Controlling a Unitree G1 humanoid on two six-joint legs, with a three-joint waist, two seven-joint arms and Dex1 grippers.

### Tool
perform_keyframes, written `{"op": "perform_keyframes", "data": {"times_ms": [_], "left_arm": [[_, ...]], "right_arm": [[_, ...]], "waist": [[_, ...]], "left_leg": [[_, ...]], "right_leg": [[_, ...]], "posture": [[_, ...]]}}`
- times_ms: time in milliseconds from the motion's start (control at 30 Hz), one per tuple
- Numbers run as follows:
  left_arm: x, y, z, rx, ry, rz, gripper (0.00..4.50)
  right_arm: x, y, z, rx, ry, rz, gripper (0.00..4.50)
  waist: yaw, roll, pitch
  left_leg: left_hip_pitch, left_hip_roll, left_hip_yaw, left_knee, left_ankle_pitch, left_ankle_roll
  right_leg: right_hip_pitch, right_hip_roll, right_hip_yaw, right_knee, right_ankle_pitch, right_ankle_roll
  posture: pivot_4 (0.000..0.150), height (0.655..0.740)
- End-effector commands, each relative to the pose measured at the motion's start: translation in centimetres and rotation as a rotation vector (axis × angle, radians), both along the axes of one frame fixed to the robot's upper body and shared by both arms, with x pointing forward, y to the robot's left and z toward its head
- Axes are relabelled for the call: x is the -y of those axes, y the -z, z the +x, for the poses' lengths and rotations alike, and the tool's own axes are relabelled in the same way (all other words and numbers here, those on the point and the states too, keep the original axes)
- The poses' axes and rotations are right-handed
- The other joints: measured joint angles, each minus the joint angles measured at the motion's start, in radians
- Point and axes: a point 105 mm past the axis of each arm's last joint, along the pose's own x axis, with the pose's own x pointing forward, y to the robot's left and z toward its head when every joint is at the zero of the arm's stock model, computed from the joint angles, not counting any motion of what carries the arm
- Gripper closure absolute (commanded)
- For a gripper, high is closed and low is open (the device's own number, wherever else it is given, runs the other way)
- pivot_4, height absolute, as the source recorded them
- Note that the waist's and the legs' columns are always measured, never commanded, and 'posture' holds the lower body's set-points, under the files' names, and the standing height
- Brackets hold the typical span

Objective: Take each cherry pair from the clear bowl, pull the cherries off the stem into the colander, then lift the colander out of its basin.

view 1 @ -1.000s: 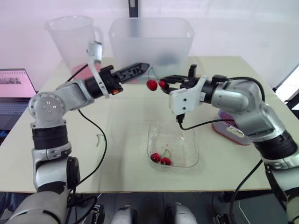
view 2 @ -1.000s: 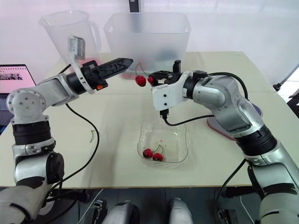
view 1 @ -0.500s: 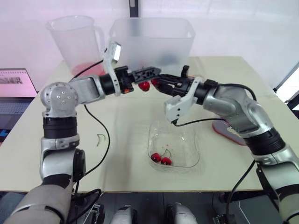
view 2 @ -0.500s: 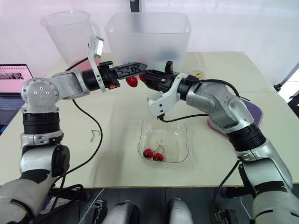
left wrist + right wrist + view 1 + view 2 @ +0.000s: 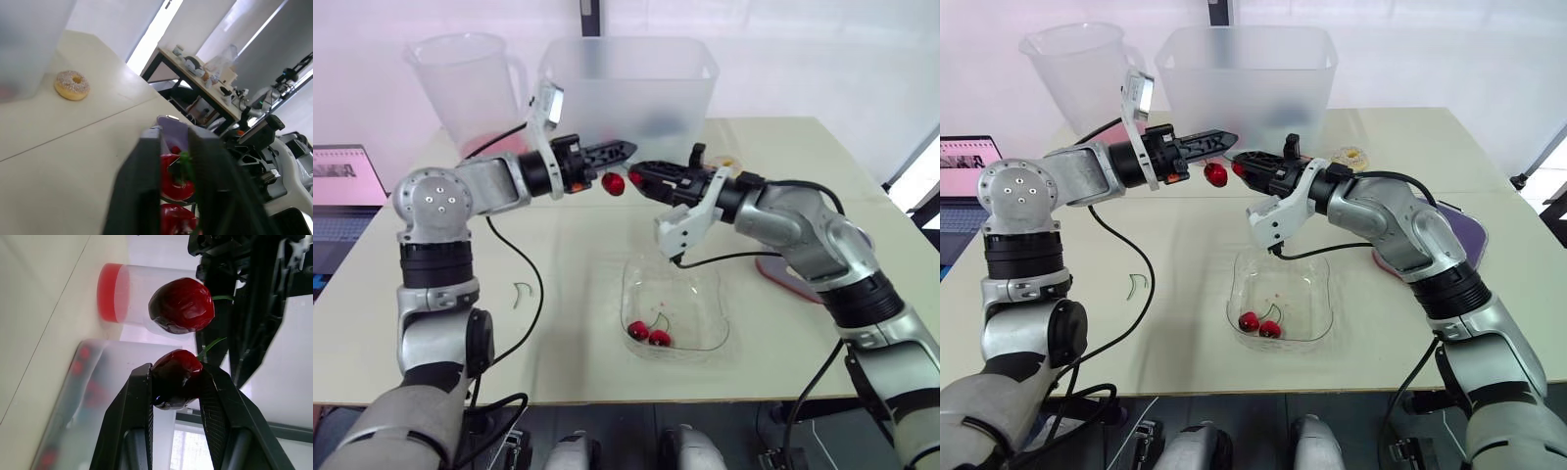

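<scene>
A cherry pair hangs between my two grippers, in front of the frosted tub [image 5: 628, 93]. My left gripper [image 5: 625, 149] is closing on its green stem [image 5: 185, 164]. My right gripper [image 5: 638, 177] is shut on one dark red cherry [image 5: 176, 379]. The other cherry [image 5: 615, 183] dangles free just below the left fingers. Nearer me, the clear bowl [image 5: 700, 294] holds another cherry pair [image 5: 649, 335]. Blurred red cherries show through the tub's wall [image 5: 83, 382].
A frosted pitcher [image 5: 470, 88] with a red base stands left of the tub. A loose green stem [image 5: 524, 291] lies on the table left of the bowl. A doughnut [image 5: 1349, 156] and a purple lid [image 5: 793, 274] lie right. A laptop [image 5: 342, 186] sits at the left edge.
Both grippers have moved together. The left gripper, open a second ago, is closing on the stem above the cherries. The right gripper still holds its cherry.
</scene>
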Motion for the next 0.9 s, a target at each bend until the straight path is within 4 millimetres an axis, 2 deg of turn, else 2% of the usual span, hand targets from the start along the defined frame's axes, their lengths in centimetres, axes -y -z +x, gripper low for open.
{"op": "perform_keyframes", "data": {"times_ms": [33, 233, 300, 333, 500, 600, 667, 733, 800, 900], "left_arm": [[-0.1, -1.8, -0.5, 0.056, 0.009, -0.032, 4.47], [-0.1, -1.6, -0.5, 0.049, 0.011, -0.033, 4.47], [0.0, -1.4, -0.6, 0.048, 0.02, -0.024, 4.5], [0.0, -1.3, -0.6, 0.048, 0.023, -0.022, 4.5], [-0.5, -1.0, -0.7, 0.064, 0.018, -0.001, 4.5], [-0.6, -0.6, -2.0, 0.146, 0.072, 0.055, 4.5], [-0.6, -0.6, -3.0, 0.228, 0.112, 0.065, 4.5], [-0.6, -0.1, -3.8, 0.285, 0.148, 0.093, 4.5], [-0.8, 0.7, -4.7, 0.305, 0.197, 0.114, 4.5], [-0.6, 1.2, -5.8, 0.323, 0.269, 0.128, 4.5]], "right_arm": [[0.0, -1.3, -0.7, 0.036, -0.016, 0.031, 3.49], [0.2, -0.8, -0.7, -0.031, -0.02, 0.033, 3.49], [0.5, -1.1, -0.7, -0.16, -0.031, 0.136, 2.64], [0.6, -1.1, -0.8, -0.183, -0.031, 0.144, 2.41], [2.6, -1.2, -1.2, -0.276, -0.012, 0.182, 0.03], [4.8, -2.5, -0.3, -0.525, 0.017, 0.505, 0.03], [5.7, -2.4, -0.6, -0.964, -0.055, 0.733, 0.03], [6.6, -3.4, -1.3, -1.254, -0.171, 0.89, 0.03], [7.5, -3.0, -1.9, -1.345, -0.182, 0.838, 0.03], [6.6, -1.2, -3.0, -1.47, -0.167, 0.698, 0.03]], "waist": [[-0.002, 0.0, 0.0], [-0.001, 0.0, 0.0], [-0.001, 0.0, 0.0], [-0.001, 0.0, 0.0], [-0.001, 0.0, 0.0], [-0.003, 0.0, 0.0], [-0.003, 0.0, 0.0], [-0.002, 0.001, 0.0], [0.001, 0.001, 0.0], [0.004, 0.001, 0.0]], "left_leg": [[0.0, 0.0, 0.0, 0.0, 0.0, 0.0], [0.0, 0.0, 0.0, 0.0, 0.0, 0.0], [0.0, 0.0, 0.0, 0.0, 0.0, 0.0], [0.0, 0.0, 0.0, 0.0, 0.0, 0.0], [0.0, 0.0, 0.0, 0.0, 0.0, 0.0], [0.0, 0.0, 0.0, 0.0, 0.0, 0.0], [0.0, 0.001, 0.0, 0.0, 0.0, 0.0], [0.0, 0.001, -0.001, 0.0, 0.0, 0.0], [0.0, 0.001, -0.001, 0.0, 0.0, 0.0], [0.0, 0.0, -0.001, 0.0, 0.0, 0.0]], "right_leg": [[0.0, 0.0, 0.0, 0.0, 0.0, 0.0], [0.0, 0.0, 0.0, 0.0, 0.0, 0.0], [0.0, 0.0, 0.0, 0.0, 0.0, 0.0], [0.0, 0.0, 0.0, 0.0, 0.0, 0.0], [0.0, 0.0, -0.001, 0.0, 0.0, 0.0], [0.0, 0.0, -0.001, 0.0, 0.0, 0.0], [0.0, 0.0, -0.001, 0.0, 0.0, 0.0], [0.001, 0.0, -0.002, 0.0, 0.0, 0.0], [0.001, 0.0, -0.002, 0.0, 0.0, 0.0], [0.001, -0.001, -0.002, -0.001, 0.0, 0.0]], "posture": [[0.15, 0.6886], [0.15, 0.6886], [0.15, 0.6886], [0.15, 0.6886], [0.15, 0.6886], [0.15, 0.6886], [0.15, 0.6886], [0.15, 0.6886], [0.15, 0.6886], [0.15, 0.6886]]}}
